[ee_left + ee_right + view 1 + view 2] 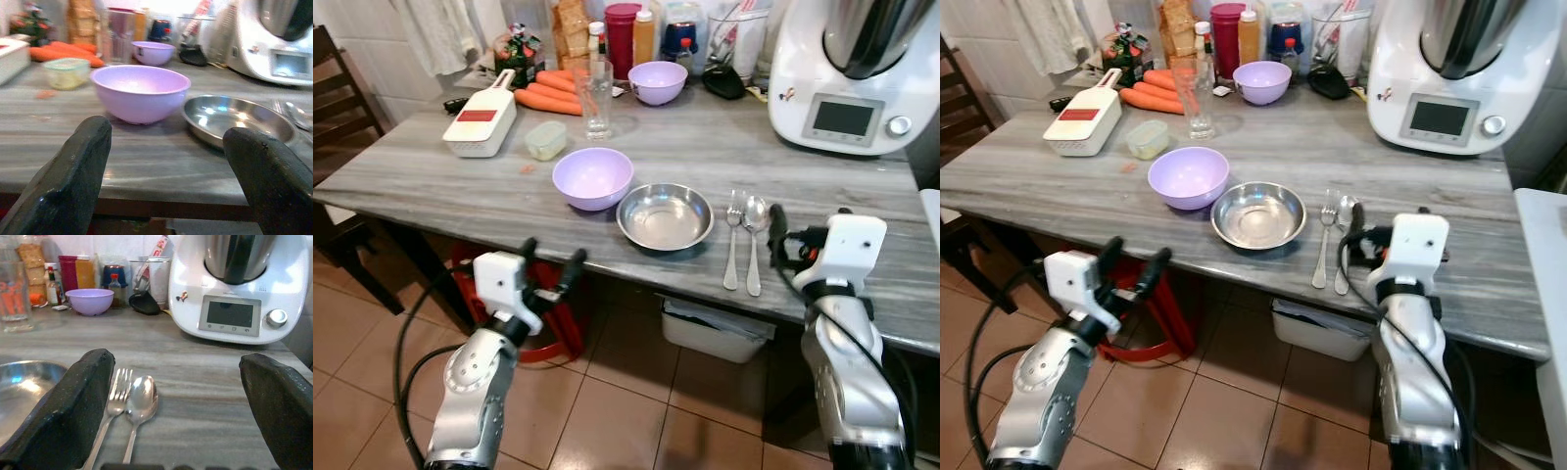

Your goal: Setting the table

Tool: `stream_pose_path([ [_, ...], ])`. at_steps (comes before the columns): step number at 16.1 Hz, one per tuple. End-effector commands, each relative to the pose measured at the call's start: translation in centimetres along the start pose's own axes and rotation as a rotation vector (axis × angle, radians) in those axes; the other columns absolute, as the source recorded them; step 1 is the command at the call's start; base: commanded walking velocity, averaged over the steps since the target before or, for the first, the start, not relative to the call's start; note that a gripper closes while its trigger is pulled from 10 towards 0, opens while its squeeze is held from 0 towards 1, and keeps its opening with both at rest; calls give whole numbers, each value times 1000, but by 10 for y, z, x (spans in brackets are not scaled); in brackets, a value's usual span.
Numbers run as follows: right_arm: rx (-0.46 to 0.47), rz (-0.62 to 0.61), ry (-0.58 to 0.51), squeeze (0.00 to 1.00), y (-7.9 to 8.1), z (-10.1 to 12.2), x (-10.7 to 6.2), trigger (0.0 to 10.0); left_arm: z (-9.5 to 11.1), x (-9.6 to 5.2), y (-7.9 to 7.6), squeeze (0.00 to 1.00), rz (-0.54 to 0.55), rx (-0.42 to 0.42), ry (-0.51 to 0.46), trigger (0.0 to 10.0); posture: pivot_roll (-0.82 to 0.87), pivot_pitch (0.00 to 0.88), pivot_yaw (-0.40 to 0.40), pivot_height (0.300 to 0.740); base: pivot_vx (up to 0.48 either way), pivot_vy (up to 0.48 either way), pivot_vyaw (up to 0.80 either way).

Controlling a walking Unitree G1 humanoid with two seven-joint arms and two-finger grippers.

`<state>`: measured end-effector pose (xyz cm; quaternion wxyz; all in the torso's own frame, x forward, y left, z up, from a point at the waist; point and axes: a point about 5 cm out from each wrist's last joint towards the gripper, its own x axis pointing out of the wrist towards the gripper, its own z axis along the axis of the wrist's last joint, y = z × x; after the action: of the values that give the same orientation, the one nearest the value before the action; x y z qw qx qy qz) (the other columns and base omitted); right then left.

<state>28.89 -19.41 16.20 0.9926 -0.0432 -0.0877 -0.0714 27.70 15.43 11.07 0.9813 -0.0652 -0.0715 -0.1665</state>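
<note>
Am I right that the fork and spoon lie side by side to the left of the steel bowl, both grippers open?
Not quite: the fork and spoon lie to the right of the steel bowl, as the left eye view shows. The left gripper and right gripper are indeed open.

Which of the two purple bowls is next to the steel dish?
The larger purple bowl, near the table's front edge. The smaller purple bowl sits far back among the bottles.

Both grippers (551, 259) (808, 235) apparently spread, forward.
</note>
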Motion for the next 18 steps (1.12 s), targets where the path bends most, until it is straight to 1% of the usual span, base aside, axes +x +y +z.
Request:
stream_pose_path([
  [1,-9,30,-6,0,4,5,-5,10000,0,-4,5,0,39,18,-2,10000,-83,49,51,740,0,0,0],
  [2,-8,42,6,0,4,3,-13,10000,0,-5,6,0,58,31,-6,10000,-83,49,51,740,0,0,0],
  [4,3,52,25,0,5,0,-18,10000,1,-6,10,0,86,48,-10,10000,-75,54,46,740,0,0,0],
  [7,24,41,26,0,7,1,-16,10000,3,-2,13,0,104,61,-18,10000,-78,43,52,740,0,0,0],
  [8,11,39,32,0,8,1,-15,10000,3,-1,14,0,103,62,-19,10000,-80,41,53,740,0,0,0],
  [18,11,39,32,0,8,1,-15,10000,3,-1,14,0,103,62,-19,10000,-80,41,53,740,0,0,0],
])
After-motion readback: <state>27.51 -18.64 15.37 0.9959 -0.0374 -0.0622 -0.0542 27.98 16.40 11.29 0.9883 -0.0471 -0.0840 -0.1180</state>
